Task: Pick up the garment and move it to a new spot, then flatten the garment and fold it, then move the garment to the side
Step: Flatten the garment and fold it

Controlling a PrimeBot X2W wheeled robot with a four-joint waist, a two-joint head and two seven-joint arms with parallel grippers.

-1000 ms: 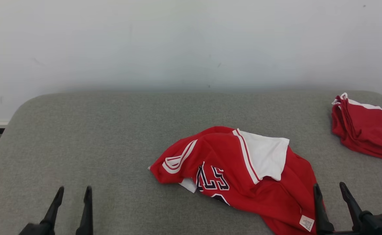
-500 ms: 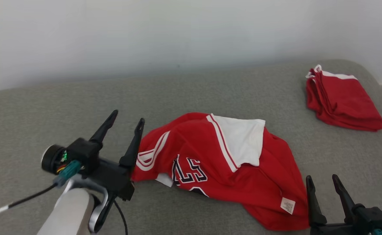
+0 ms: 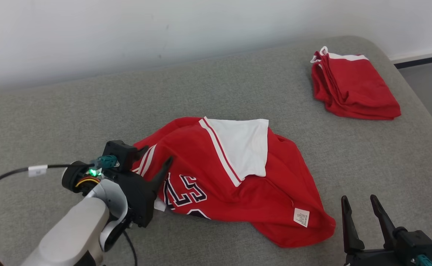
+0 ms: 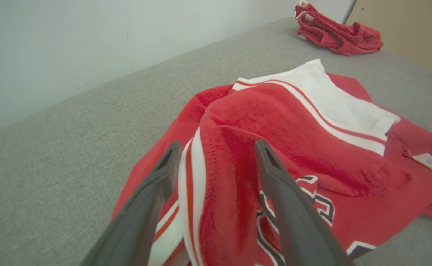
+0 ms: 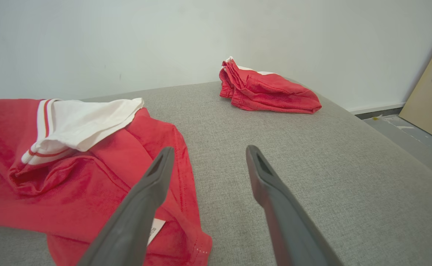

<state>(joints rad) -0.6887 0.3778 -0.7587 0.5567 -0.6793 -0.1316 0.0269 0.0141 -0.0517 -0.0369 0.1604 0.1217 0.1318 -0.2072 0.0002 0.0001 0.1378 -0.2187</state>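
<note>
The garment (image 3: 238, 177), a crumpled red jersey with a white panel, striped trim and dark numerals, lies mid-surface on the grey padded table (image 3: 90, 111). My left gripper (image 3: 158, 155) is at the garment's left end. It is open, its two dark fingers astride a raised fold with the red-and-white stripe. The left wrist view shows that fold of the garment (image 4: 293, 140) running between the spread fingers of the left gripper (image 4: 218, 146). My right gripper (image 3: 359, 199) stands open just right of the garment's lower right hem, over bare table. In the right wrist view the right gripper (image 5: 209, 151) has the garment (image 5: 90, 166) to its left.
A second red garment, folded (image 3: 352, 88), lies at the table's far right corner; the right wrist view shows this folded pile (image 5: 267, 90) ahead. A white wall backs the table. Floor (image 3: 430, 85) and a beige board (image 5: 430, 92) lie beyond the right edge. A cable (image 3: 9, 173) trails from my left wrist.
The head camera has turned, shifting the whole picture. My left arm has come in from the lower left to the garment's left end, its open fingers now over the striped fold. The right gripper has moved a little.
</note>
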